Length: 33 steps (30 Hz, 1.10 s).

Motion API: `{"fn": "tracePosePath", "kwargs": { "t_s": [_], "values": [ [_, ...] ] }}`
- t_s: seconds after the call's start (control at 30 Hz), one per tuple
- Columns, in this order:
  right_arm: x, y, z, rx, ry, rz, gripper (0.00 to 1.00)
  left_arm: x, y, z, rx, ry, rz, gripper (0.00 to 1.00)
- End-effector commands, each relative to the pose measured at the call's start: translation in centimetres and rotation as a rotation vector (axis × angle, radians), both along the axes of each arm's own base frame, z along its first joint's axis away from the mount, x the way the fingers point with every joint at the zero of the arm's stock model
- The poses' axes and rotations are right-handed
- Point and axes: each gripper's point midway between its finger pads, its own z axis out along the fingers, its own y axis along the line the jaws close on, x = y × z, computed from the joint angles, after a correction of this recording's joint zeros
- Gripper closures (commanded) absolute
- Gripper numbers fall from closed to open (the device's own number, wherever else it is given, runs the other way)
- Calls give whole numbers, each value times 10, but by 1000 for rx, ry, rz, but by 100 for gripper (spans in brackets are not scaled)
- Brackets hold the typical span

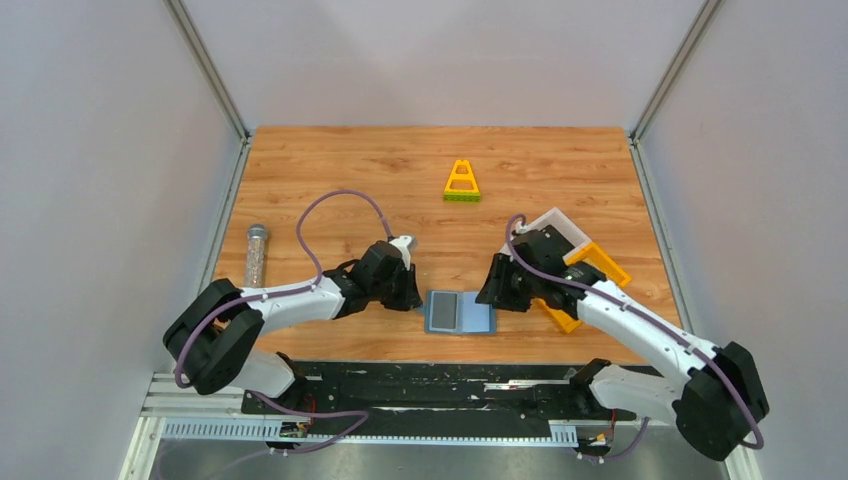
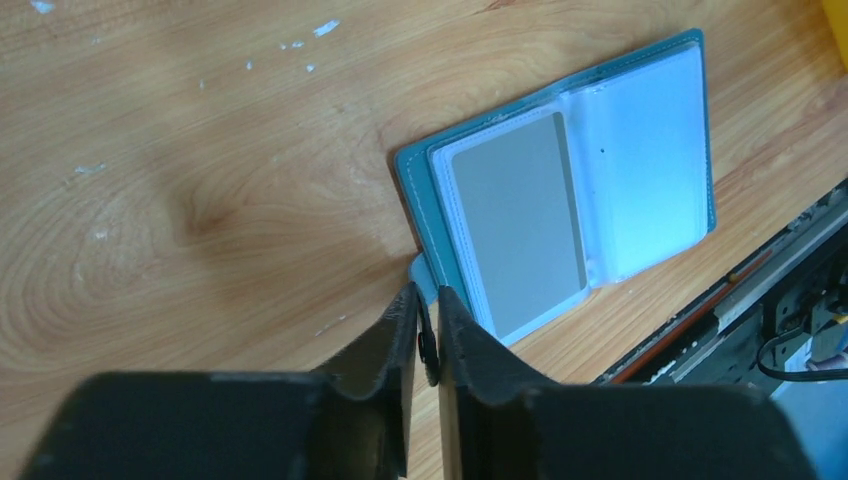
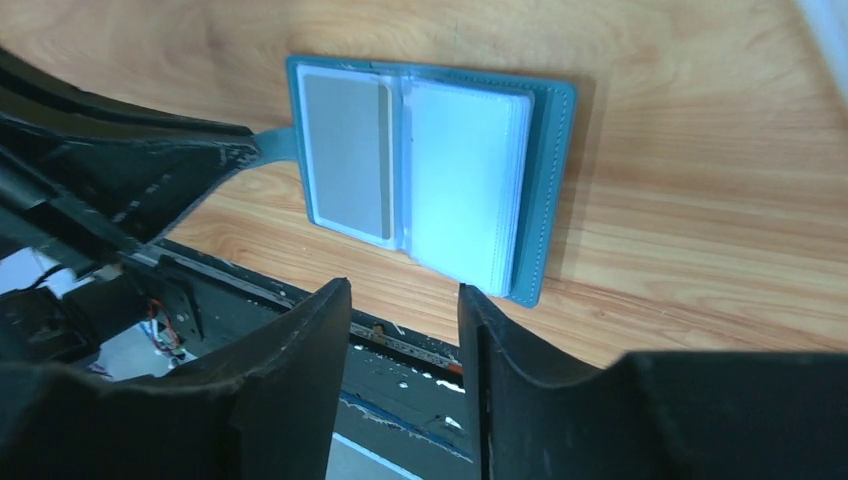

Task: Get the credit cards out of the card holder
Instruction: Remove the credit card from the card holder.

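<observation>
Top view first: the card holder (image 1: 461, 313) lies open on the bench (image 1: 350, 180) near its front edge, long axis running left to right, flanked by both arms. The left end effector (image 1: 413, 293) sits at its left edge and the right end effector (image 1: 496, 293) above its back right corner. Over to the left wrist: the fingers are pressed nearly together, pinching the holder's small tab (image 2: 424, 272). This view also shows the grey credit card (image 2: 520, 225) in the panel next to that tab, lengthwise across the holder. Right wrist now: fingers spread, nothing between them, the open holder ahead of the tips and apart from them. The free right arm looks the one to go for the card, which sits in the panel farther from it. Only the wrist views show that pinch.
</observation>
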Motion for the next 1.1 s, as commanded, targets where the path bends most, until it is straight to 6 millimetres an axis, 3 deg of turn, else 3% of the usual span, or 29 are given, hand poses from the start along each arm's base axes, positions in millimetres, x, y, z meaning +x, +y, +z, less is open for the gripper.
{"fn": "tracePosePath", "kwargs": {
  "t_s": [0.0, 0.1, 0.37, 0.73, 1.07],
  "values": [
    [14, 23, 5, -19, -46, -41, 53, 1, -13, 13, -62, -27, -38, 90],
    [16, 36, 4, -43, -67, -47, 48, -5, -13, 20, -88, -18, -52, 100],
    [14, 65, -12, -79, -88, 11, 41, -25, -14, 45, -208, 4, -59, 100],
    [9, 101, -27, -83, -80, 128, 39, -31, -15, 64, -279, -12, -63, 100],
    [5, 109, -40, -78, -67, 164, 40, -31, -13, 66, -279, -18, -59, 100]
  ]
}}
